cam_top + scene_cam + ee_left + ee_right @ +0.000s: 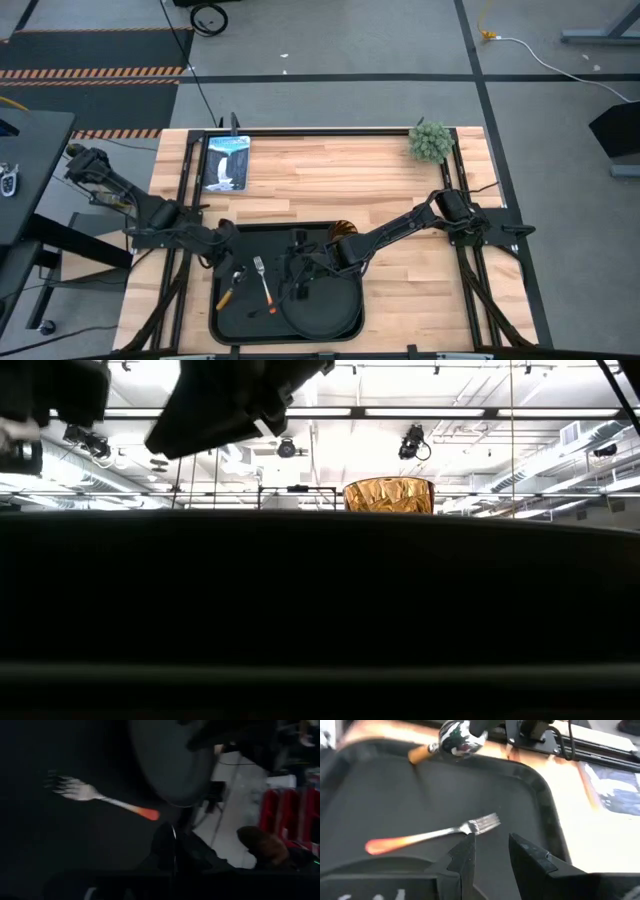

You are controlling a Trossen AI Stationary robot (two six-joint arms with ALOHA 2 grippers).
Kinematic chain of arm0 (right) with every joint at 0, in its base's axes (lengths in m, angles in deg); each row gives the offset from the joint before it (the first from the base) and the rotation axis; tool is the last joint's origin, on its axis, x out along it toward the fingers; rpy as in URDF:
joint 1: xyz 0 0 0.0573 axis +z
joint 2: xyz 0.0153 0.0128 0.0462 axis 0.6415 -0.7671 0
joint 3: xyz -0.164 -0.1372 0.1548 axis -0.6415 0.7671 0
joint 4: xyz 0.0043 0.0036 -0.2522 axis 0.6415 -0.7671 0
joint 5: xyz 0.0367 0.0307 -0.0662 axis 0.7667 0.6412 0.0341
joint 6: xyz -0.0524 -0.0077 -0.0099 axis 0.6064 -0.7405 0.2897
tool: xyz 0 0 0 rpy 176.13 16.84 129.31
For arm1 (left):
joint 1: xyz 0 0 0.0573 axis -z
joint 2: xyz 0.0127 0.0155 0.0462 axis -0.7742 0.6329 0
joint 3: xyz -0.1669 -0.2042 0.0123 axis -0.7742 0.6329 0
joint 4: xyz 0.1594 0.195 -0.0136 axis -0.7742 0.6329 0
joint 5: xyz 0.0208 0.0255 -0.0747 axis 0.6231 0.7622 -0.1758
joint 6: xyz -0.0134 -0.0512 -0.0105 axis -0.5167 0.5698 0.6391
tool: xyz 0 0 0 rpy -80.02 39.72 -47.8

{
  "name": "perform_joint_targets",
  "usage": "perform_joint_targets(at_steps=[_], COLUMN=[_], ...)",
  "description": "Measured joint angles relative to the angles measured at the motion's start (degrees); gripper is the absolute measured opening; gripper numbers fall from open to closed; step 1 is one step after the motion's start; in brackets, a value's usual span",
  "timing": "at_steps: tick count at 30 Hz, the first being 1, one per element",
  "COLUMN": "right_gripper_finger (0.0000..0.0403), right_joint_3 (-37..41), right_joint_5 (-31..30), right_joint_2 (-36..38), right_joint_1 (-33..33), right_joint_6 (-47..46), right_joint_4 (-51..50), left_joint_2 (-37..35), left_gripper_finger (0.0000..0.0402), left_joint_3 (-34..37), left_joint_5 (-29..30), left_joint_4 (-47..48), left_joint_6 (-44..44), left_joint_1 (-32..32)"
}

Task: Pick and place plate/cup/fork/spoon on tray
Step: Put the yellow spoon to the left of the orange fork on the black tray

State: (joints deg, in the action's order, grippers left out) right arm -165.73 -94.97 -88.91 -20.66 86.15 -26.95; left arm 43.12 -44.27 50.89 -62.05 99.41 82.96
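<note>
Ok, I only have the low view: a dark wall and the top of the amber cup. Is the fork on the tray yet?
Observer: Yes, the fork lies flat on the tray, beside the plate.
Operator: And the spoon?
Observer: The spoon is in the left gripper, above the tray, on the fork's far side from the plate.
Operator: Where's the right gripper?
Observer: The right gripper hovers just off the fork's tines, jaws open, nothing between them.
</note>
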Motion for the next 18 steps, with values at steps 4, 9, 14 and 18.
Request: perform_joint_targets(at_steps=[4,9,14,18], right_gripper_finger=[0.0124,0.0124,0.0124,0.0124], right_joint_3=[0.8,1.0,1.0,1.0], right_joint_5=[-2.9,-4.1,-3.8,-4.0], right_joint_2=[0.1,0.1,0.1,0.1], right_joint_1=[-0.7,-2.5,-3.9,-4.1], right_joint_6=[3.0,5.3,5.2,6.4], right_joint_4=[-1.0,-1.9,-1.3,0.1], left_joint_2=[0.0,0.2,4.0,8.6], left_gripper_finger=[0.0011,0.0011,0.0011,0.0011], left_joint_3=[-0.1,-0.1,-0.1,0.0], left_joint_5=[-1.2,-1.8,-1.3,-1.1], left_joint_4=[7.1,12.0,13.2,13.5], left_joint_6=[3.1,7.8,11.0,13.8], left_joint_1=[-4.1,-7.4,-9.6,-10.9])
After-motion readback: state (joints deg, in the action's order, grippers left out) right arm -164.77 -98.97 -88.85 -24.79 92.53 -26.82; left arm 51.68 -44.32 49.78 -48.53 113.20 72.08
